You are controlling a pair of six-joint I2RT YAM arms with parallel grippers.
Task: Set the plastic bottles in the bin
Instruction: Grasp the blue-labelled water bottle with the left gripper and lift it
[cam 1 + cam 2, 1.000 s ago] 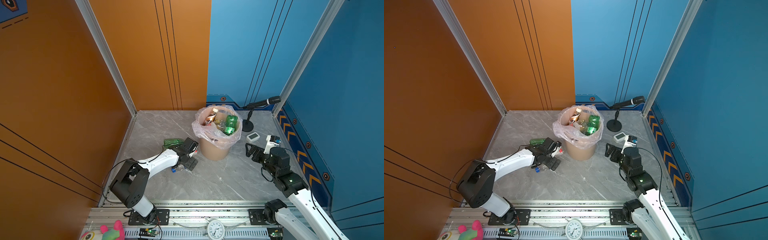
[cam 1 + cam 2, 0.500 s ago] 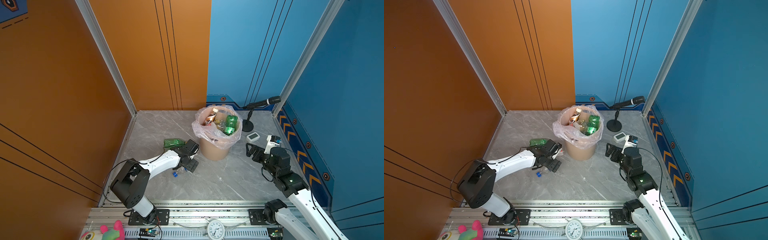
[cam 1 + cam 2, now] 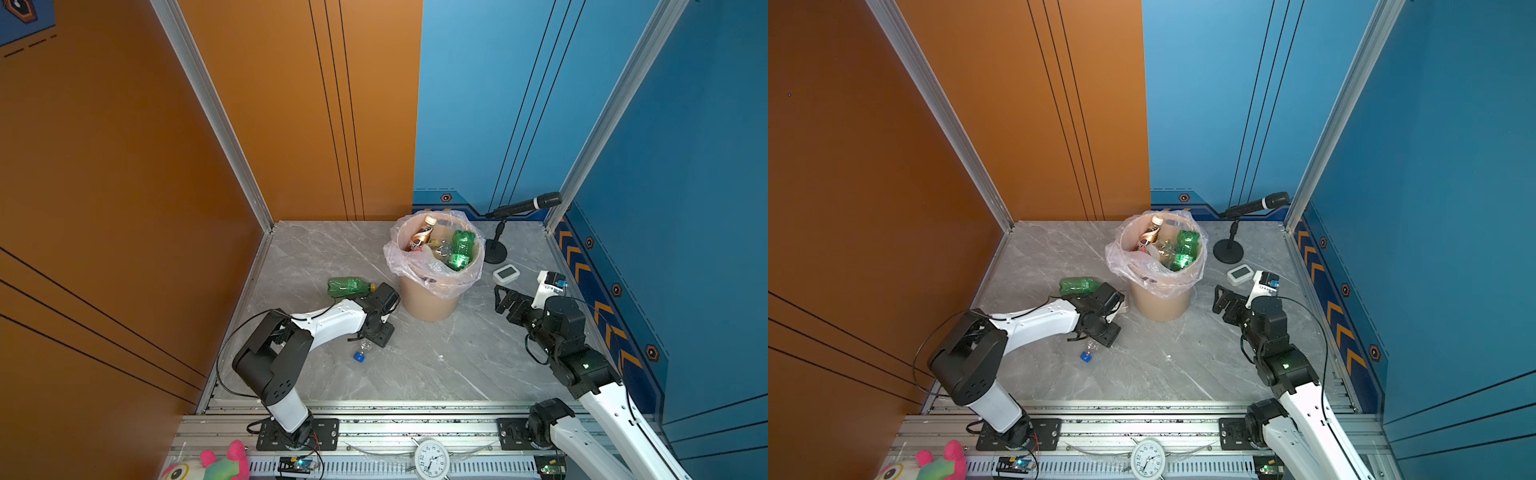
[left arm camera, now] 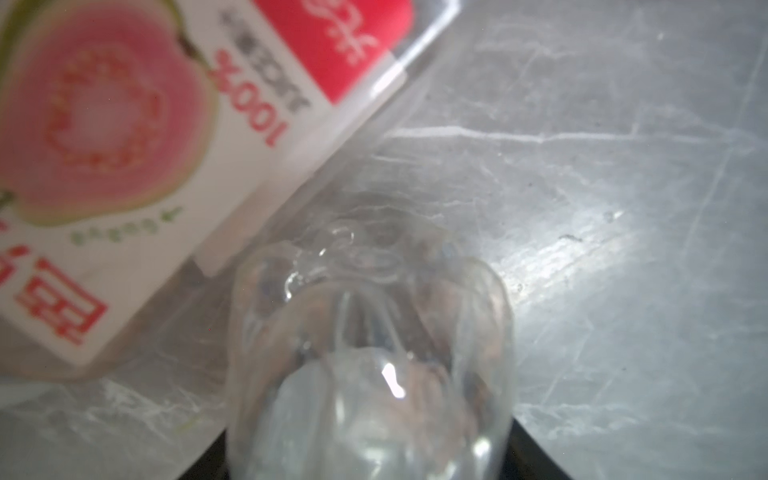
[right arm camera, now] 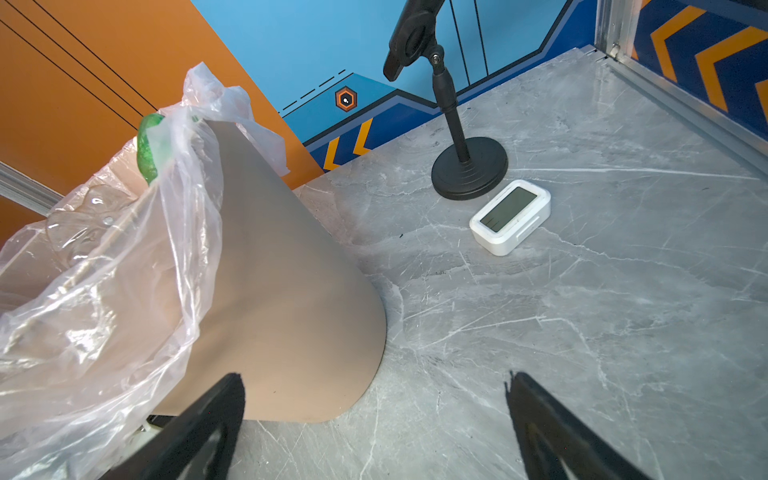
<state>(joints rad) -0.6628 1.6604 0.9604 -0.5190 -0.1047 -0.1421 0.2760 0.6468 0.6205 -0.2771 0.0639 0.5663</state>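
My left gripper point(image 3: 373, 333) is down on the floor, closing around a clear crushed bottle point(image 4: 370, 332) whose blue cap point(image 3: 359, 356) sticks out towards the front. A second bottle with a white guava label point(image 4: 124, 145) lies right beside it. A green bottle point(image 3: 349, 286) rests on the floor behind the left arm. The beige bin point(image 3: 428, 299) with its pinkish bag holds a brown bottle point(image 3: 420, 237) and a green one point(image 3: 461, 249). To the right of the bin my right gripper point(image 3: 503, 299) hovers open with nothing between its fingers point(image 5: 199, 432).
A microphone on a round black stand point(image 3: 496, 251) and a small white display point(image 3: 506, 274) sit behind the right gripper. Orange and blue walls close three sides. A rail with a clock point(image 3: 431, 457) and a plush toy point(image 3: 208, 465) runs along the front.
My left gripper came down and forward over the clear bottle and began closing around it; the blue cap shifted slightly forward. The right arm has not moved.
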